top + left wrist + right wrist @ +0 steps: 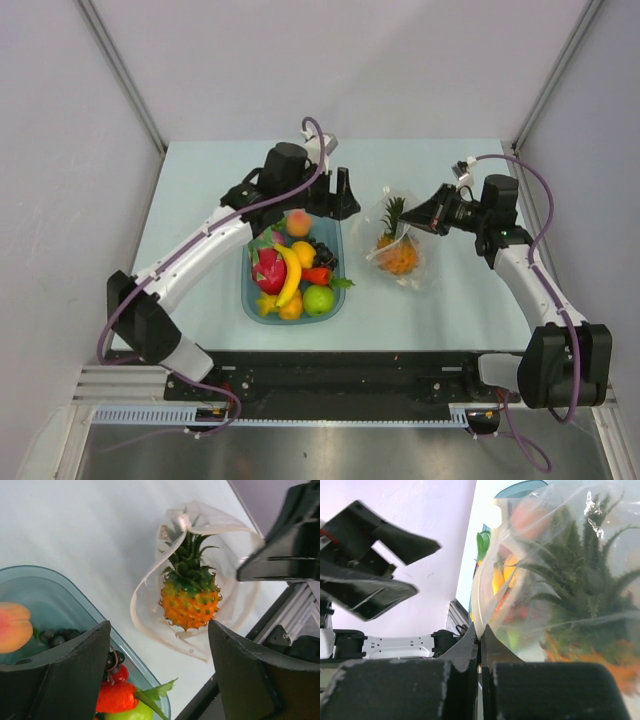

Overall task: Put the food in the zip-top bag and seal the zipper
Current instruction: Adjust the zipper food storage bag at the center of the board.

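Clear plastic of the zip-top bag [232, 595] is pinched tight in our right gripper [480, 641], with the pineapple [190, 602] inside just ahead. Our left gripper [159, 650] hovers, jaws apart, with the blue tray [50, 592] beneath it.

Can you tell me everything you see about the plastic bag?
The bag is clear, thin, floppy plastic, crinkled and shiny. It lies on the table, right of the blue tray, with its mouth gaping open. Inside sits one pineapple, orange with a green spiky top. The right claw is shut on the bag's rim, pinching it tight.
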Robot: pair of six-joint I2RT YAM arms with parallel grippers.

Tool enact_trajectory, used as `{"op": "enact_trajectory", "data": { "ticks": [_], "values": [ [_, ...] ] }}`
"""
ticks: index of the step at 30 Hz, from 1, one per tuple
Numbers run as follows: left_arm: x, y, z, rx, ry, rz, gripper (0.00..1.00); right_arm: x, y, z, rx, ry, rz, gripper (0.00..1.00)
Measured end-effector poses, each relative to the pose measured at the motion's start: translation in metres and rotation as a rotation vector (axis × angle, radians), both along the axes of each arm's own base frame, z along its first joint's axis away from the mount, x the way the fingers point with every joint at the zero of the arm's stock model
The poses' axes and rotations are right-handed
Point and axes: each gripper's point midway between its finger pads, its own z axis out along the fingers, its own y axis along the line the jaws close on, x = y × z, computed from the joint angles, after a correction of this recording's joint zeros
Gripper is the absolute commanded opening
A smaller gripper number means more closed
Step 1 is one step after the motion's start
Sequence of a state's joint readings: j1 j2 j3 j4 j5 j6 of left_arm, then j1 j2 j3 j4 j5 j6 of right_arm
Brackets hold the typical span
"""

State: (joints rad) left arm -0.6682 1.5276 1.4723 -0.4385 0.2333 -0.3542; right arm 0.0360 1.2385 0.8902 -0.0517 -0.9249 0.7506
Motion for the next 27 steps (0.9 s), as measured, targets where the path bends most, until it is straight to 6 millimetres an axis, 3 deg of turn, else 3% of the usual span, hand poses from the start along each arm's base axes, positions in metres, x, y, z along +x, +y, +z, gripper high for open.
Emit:
{"op": "enact_trajectory", "data": {
  "ticks": [3, 7, 10, 11, 13, 18, 24, 27],
  "values": [
    [0.007, -0.001, -0.023, 0.034, 0.051, 0.006, 0.84, 0.0, 0.0, 0.0, 0.0, -0.001, 0.001, 0.0],
    [0.007, -0.004, -0.084, 0.116, 0.183, 0.004, 0.76, 0.0, 0.0, 0.0, 0.001, 0.0, 0.002, 0.0],
    [-0.001, -0.003, -0.121, 0.159, 0.292, 0.0, 0.38, 0.0, 0.0, 0.0, 0.001, 0.0, 0.003, 0.0],
    [-0.003, -0.003, -0.126, 0.157, 0.315, -0.002, 0.17, -0.001, 0.0, 0.0, 0.002, 0.0, 0.004, 0.0],
    [-0.009, -0.005, -0.129, 0.144, 0.349, -0.02, 0.01, -0.001, 0.0, -0.001, -0.002, 0.003, 0.005, 0.0],
    [-0.021, -0.015, -0.102, 0.086, 0.315, -0.117, 0.0, -0.004, -0.005, -0.005, -0.075, 0.02, 0.001, 0.0],
    [-0.04, -0.045, -0.011, -0.023, 0.188, -0.294, 0.0, -0.007, -0.013, 0.025, -0.175, -0.027, 0.007, 0.0],
    [-0.048, -0.05, 0.017, -0.055, 0.14, -0.35, 0.0, -0.015, -0.016, 0.042, -0.212, -0.062, 0.008, 0.0]
  ]
}}
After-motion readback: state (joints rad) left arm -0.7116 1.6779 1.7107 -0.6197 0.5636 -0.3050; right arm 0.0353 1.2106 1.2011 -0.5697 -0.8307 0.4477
